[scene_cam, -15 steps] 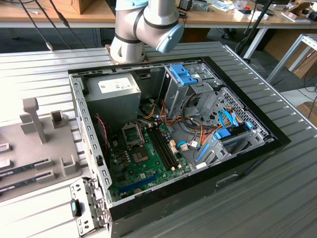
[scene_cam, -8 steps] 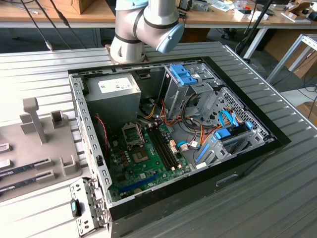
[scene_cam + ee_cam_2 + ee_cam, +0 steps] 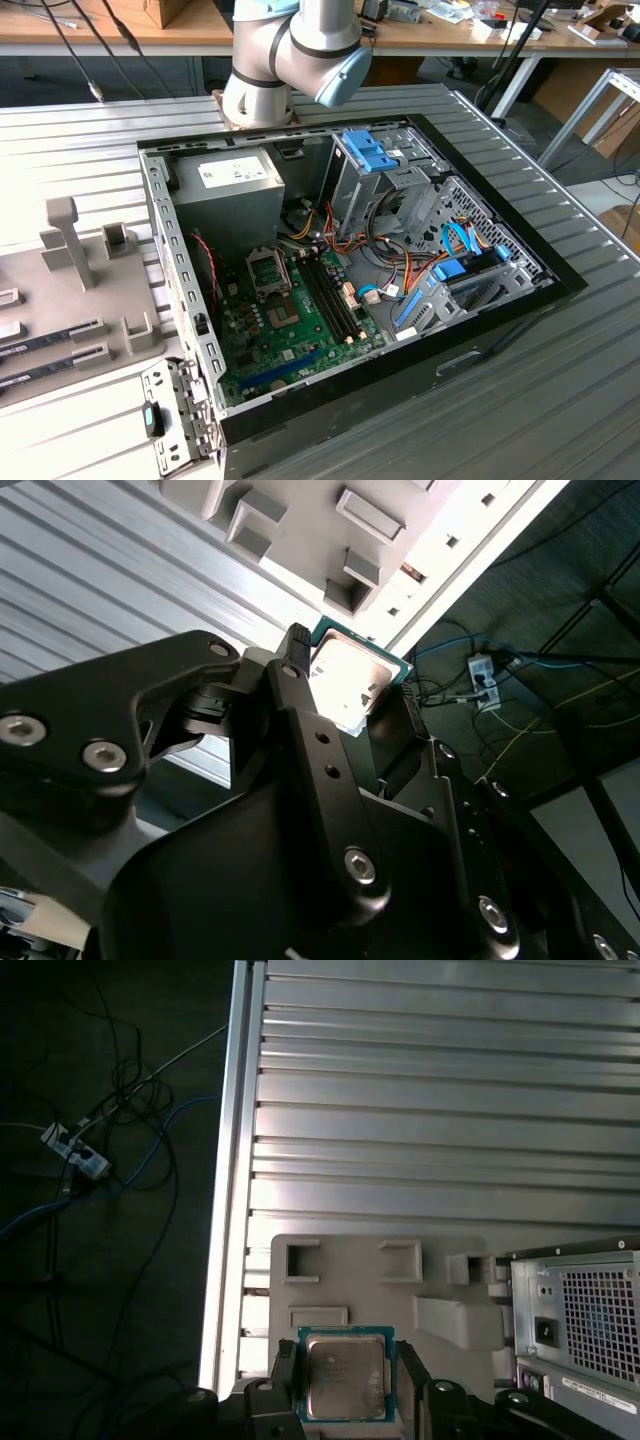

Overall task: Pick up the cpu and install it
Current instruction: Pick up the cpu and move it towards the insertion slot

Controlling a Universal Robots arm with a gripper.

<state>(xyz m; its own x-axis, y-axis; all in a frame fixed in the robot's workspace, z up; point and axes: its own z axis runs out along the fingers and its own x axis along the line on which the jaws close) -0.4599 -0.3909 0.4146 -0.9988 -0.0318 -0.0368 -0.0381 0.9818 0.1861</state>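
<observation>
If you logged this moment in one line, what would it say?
gripper | shut on cpu | at grey fixture | fixture beside computer case

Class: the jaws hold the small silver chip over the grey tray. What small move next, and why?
Probably carry the small square silver-topped, green-rimmed cpu toward the open black computer case: it sits clamped in the jaws of the gripper above the grey tray, and the motherboard socket looks empty.

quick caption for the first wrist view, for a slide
Wrist close-up: gripper shut on the cpu by two opposite edges, grey parts fixture and ribbed metal table beyond it.
</observation>
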